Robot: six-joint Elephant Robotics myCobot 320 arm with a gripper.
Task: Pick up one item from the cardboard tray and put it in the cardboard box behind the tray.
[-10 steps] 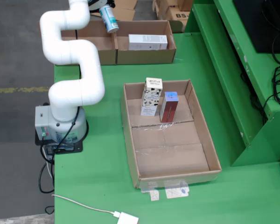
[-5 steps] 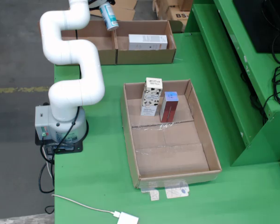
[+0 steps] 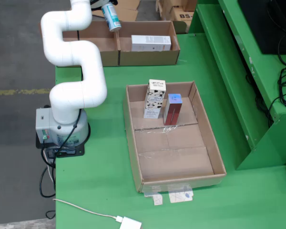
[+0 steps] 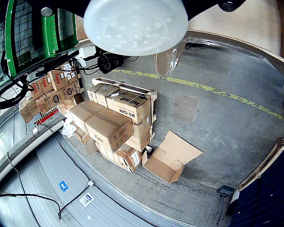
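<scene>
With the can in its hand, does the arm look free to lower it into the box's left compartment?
Probably yes. In the view from above, the can hangs tilted over the box's left compartment, which looks bare; the white carton lies in the right one.

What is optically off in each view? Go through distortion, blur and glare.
The view from the side: even light, sharp, straight lines, soft shadows inside the cardboard tray. The view that rides on the end effector: strong fisheye, floor lines bow, stacked boxes sharp, the can's white base close, overexposed and soft; mild glare on a clear film beside it.
</scene>
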